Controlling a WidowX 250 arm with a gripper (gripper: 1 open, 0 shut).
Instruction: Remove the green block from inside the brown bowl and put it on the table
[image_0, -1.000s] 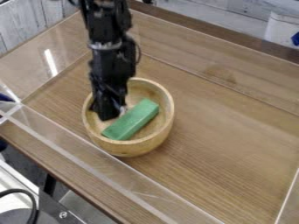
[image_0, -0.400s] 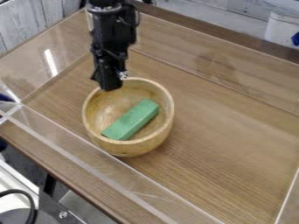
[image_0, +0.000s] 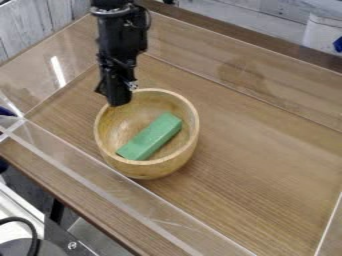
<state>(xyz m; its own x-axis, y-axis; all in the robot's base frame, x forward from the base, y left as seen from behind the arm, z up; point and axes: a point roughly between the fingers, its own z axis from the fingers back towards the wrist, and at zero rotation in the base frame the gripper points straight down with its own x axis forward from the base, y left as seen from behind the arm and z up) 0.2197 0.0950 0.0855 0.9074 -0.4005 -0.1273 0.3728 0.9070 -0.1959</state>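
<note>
Inside the bowl (image_0: 187, 147), the green block (image_0: 151, 137) is propped aslant by the curved wall, the end effector (image_0: 116, 99) closed on nothing.

This looks like a lab or workshop test station: a robot arm (image_0: 120, 35) reaches over a wood-grain tabletop (image_0: 254, 150) edged with low clear acrylic walls (image_0: 80, 175). Dark cables (image_0: 30, 222) loop at the lower left corner, beside metal hardware (image_0: 72, 244).

Smooth wooden bowl (image_0: 183, 152), glossy wood-grain table (image_0: 247, 160)
</note>
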